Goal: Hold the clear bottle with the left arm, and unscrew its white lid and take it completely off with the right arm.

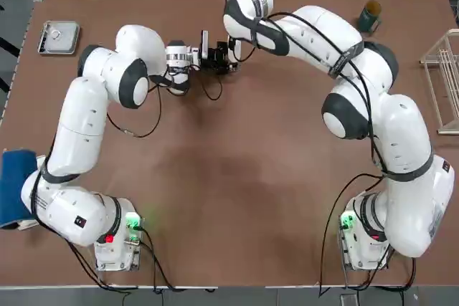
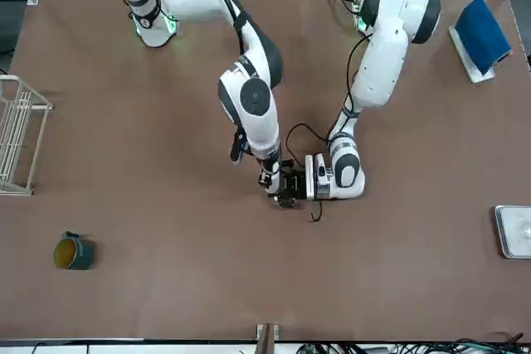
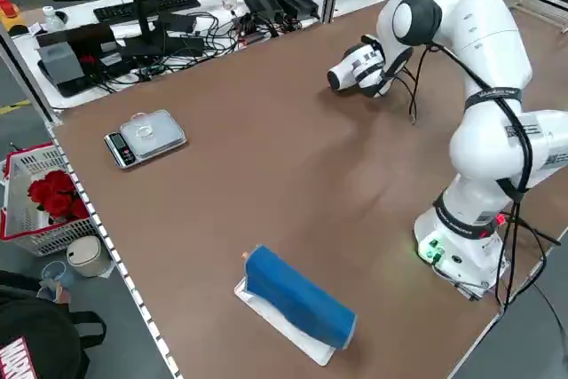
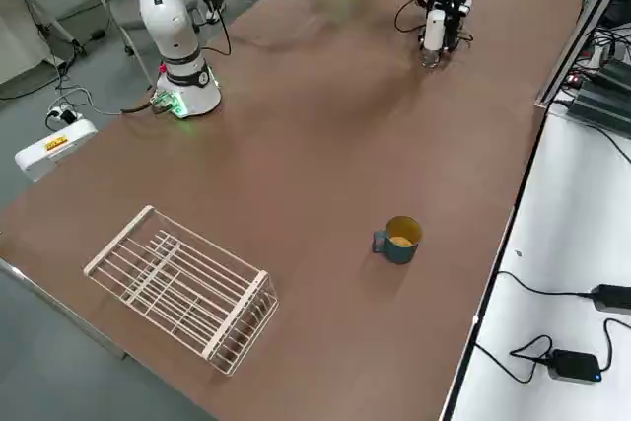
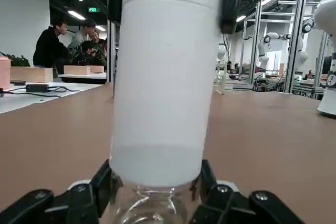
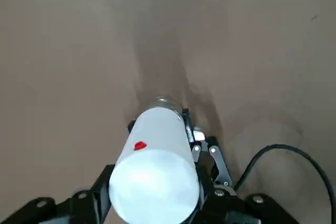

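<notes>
The left gripper (image 5: 152, 195) is clamped on the clear bottle (image 5: 151, 211) just below the white lid (image 5: 163, 77); the right gripper (image 6: 155, 203) pinches that lid's top. The bottle stands upright between them, looking light, slick and breakable, so a firm neck grip suits it.

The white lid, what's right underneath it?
Under the white lid the clear bottle shows only its glass shoulder, with the left claw shut around it. The lid covers the bottle's neck and thread, and the rest of the bottle falls outside the left wrist view.
</notes>
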